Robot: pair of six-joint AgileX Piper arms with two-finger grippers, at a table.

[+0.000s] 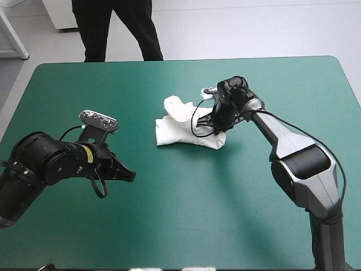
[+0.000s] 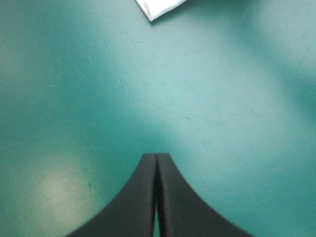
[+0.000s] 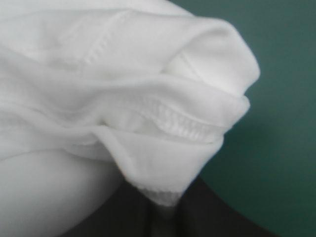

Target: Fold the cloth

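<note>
The T-shirt (image 1: 175,132) lies mid-way across the table (image 1: 254,226) as a rough folded bundle, folding judged mostly done but untidy; right gripper (image 1: 217,129) clamps its right edge, left gripper (image 1: 132,176) pinched empty, well apart.

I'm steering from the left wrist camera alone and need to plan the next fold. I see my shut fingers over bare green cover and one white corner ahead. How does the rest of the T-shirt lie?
Observer: The T-shirt is a folded bundle near the middle of the table, with a rumpled hump at its far left end.
Operator: Where is the other gripper?
Observer: The right gripper is at the bundle's right end. Its wrist view shows the fingers all but shut on a hemmed edge.
Operator: Is my own gripper touching the cloth?
Observer: No. The left gripper is apart from it, on the robot's side and to the bundle's left.
</note>
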